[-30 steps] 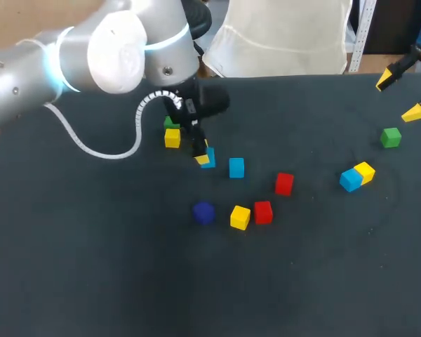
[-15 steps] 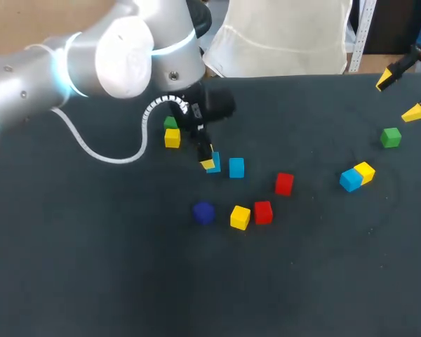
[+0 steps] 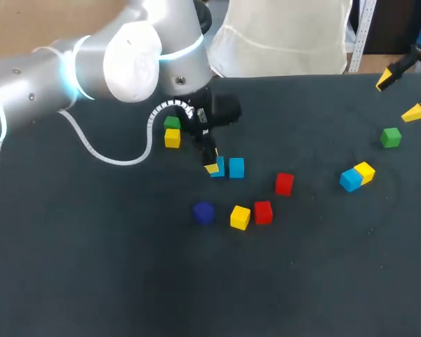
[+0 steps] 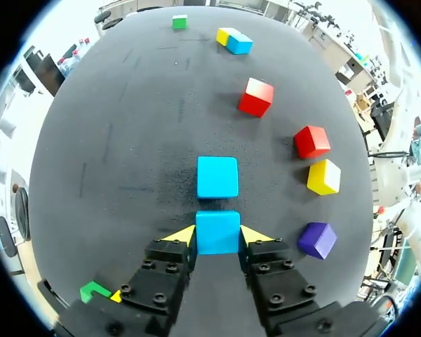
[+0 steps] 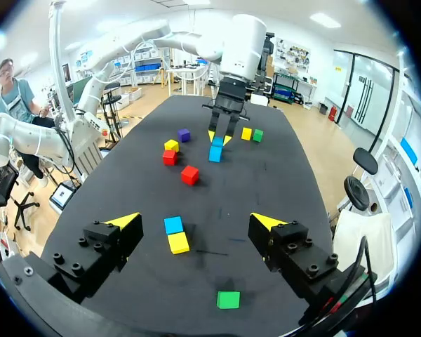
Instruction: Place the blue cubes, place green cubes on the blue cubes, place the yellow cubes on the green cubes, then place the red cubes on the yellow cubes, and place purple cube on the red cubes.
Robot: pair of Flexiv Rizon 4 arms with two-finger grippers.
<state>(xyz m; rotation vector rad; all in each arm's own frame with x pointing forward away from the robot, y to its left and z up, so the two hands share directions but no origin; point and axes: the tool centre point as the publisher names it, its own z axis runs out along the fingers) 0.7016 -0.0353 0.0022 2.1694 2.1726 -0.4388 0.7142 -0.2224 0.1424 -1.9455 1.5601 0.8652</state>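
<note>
Left claw point(image 4: 218, 236): narrowed onto a blue cube point(image 4: 217, 226), one yellow tip pressed on each side, low at the tabletop point(image 3: 126, 267). We cannot tell whether the cube rests on it. In the head view a second blue cube point(image 3: 236, 167) sits just beside it at 3 o'clock, directly ahead of the fingers. A red cube point(image 3: 284, 184) lies at 4 o'clock of that pair. Near 6 o'clock we note a row: purple cube point(image 3: 203, 213), yellow cube point(image 3: 240, 217), second red cube point(image 3: 263, 212).

Right claw point(image 3: 400, 95): spread wide, holding nothing, over the tabletop's 2 o'clock corner. A green cube point(image 3: 390, 137) is near it. A third blue cube point(image 3: 350, 180) touches a second yellow cube point(image 3: 365, 172).
</note>
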